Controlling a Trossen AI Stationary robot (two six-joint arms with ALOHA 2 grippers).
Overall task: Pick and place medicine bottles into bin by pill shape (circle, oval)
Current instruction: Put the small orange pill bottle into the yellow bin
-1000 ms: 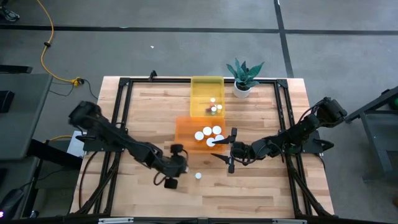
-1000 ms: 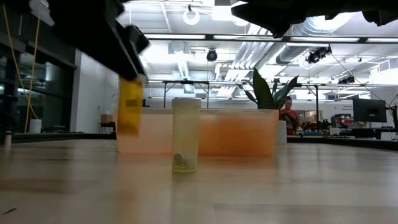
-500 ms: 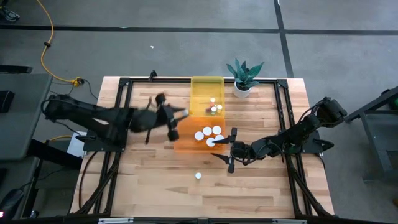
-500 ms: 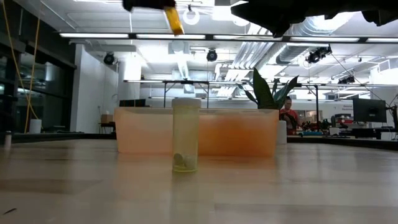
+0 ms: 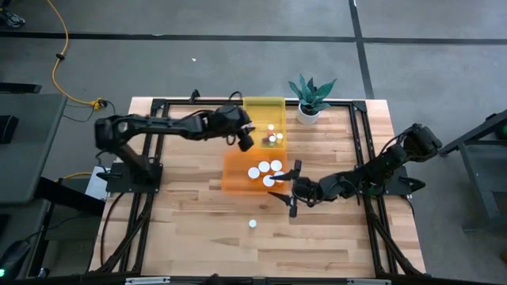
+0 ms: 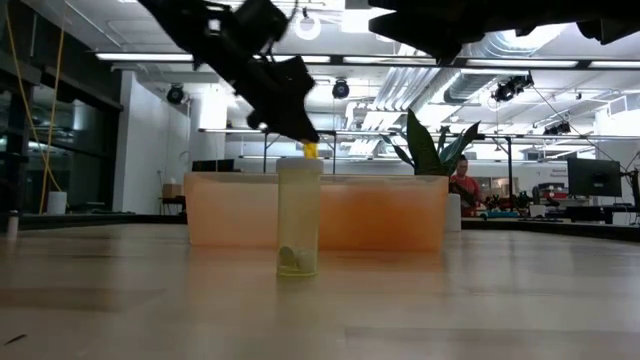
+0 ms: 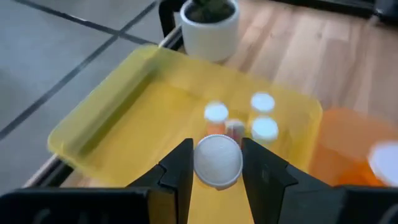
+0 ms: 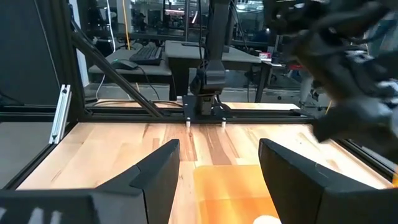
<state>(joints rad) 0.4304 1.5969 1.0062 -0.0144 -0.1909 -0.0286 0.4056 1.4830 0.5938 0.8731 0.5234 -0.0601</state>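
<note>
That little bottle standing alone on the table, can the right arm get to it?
Probably yes. The lone bottle stands in the open on bare wood, and the right gripper, jaws open and empty, hangs close by beside the orange bin, with nothing between them.

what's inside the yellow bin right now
Three white-capped bottles stand inside the yellow bin. The left gripper, holding another bottle, covers part of the floor.

Two black jointed arms, each gripper with flat dark fingers.
</note>
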